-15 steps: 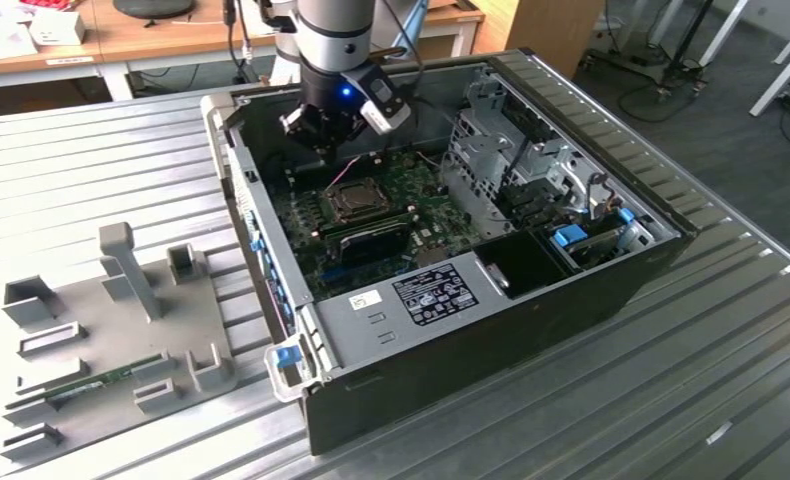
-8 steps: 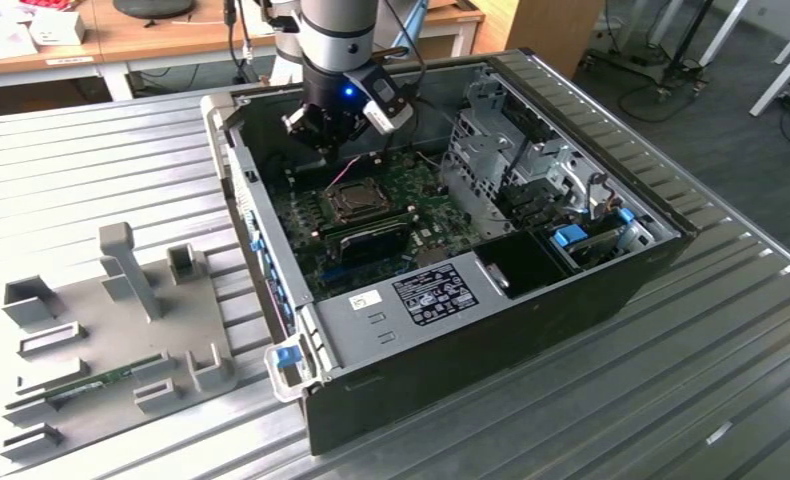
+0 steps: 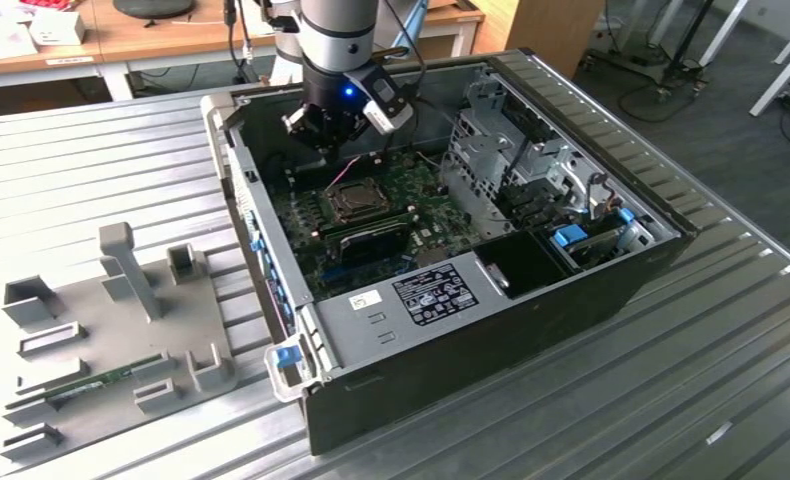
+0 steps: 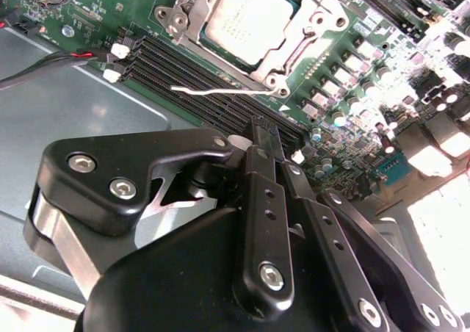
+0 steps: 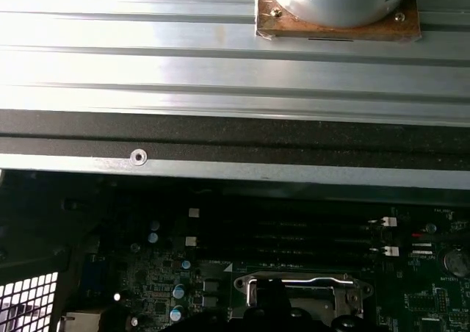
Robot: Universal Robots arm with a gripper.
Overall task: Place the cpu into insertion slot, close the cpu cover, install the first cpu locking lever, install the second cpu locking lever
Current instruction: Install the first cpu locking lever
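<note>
Little text can be read with certainty. In the exterior view, a black-and-white printed label (image 3: 435,293) is fixed to the computer case's grey inner panel (image 3: 368,335), with a small white sticker (image 3: 366,300) just beside it. The print on both is too fine to make out. In the first wrist view, the white markings on the green circuit board (image 5: 426,306) are mostly illegible, but one by the coin cell reads "BATTERY".

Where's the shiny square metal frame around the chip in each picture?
Exterior view: the metal frame sits mid-board inside the open computer case.
Second wrist view: the metal frame rings the grey chip.
First wrist view: the metal frame lies beside the long black slots.
Shared landmark: the long black slots next to it.
</note>
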